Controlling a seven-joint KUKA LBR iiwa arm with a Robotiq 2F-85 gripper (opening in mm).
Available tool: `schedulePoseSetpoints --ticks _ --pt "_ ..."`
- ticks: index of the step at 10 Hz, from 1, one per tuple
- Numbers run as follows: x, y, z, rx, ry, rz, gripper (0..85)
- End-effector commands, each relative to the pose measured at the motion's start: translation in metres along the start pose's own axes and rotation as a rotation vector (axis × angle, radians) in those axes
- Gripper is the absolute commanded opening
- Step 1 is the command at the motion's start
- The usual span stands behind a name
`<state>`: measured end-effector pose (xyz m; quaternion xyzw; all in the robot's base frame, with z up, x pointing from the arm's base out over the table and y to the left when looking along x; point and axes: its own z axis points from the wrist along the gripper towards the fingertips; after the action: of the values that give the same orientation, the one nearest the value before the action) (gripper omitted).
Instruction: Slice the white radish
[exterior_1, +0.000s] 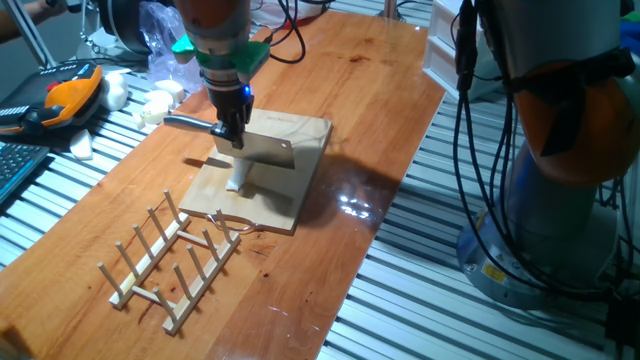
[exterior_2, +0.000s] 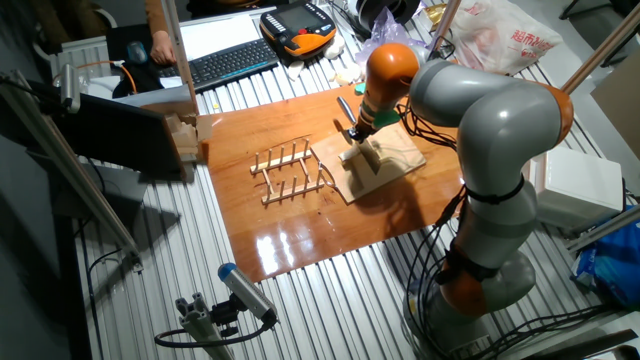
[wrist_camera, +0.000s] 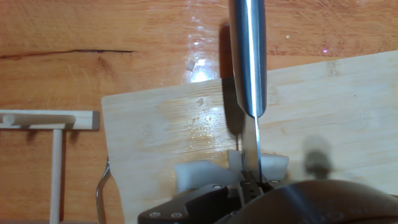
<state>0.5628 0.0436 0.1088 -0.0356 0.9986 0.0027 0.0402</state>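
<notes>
Here our two-finger gripper (exterior_1: 232, 128) clenches the steel-handled cleaver (exterior_1: 262, 148) over the small creamy-white radish chunk (wrist_camera: 198, 174) — light, crisp, wet — it may skid on the pale wooden board (wrist_camera: 168, 118).

knife (wrist_camera: 247, 56) blade over white radish (wrist_camera: 198, 174) | wooden board (wrist_camera: 168, 124) beneath

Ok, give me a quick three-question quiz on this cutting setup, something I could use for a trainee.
1. True or false: the gripper holds a knife over the wooden board.
2. Multiple choice: where is the white radish? A) on the wooden rack B) on the board under the blade C) off the table
3. Fill in: in the hand view the blade hovers above the radish with pale pieces on ______ sides of it.

Key: 1 true; 2 B; 3 both.
</notes>
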Motion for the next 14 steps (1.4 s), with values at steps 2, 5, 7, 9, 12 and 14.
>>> schedulePoseSetpoints --ticks 2,5,7,9,12,14 --pt "0.0 -0.001 0.004 -0.001 -0.006 0.001 0.0" --pt "0.0 0.002 0.015 0.0 -0.022 0.002 0.0" --pt "0.0 0.006 0.02 0.005 -0.032 0.008 0.0" --pt "0.002 0.01 0.022 0.017 -0.044 0.011 0.0" --pt "0.002 0.012 0.028 0.017 -0.054 0.011 0.0" --pt "0.001 0.012 0.031 0.018 -0.059 0.011 0.0"
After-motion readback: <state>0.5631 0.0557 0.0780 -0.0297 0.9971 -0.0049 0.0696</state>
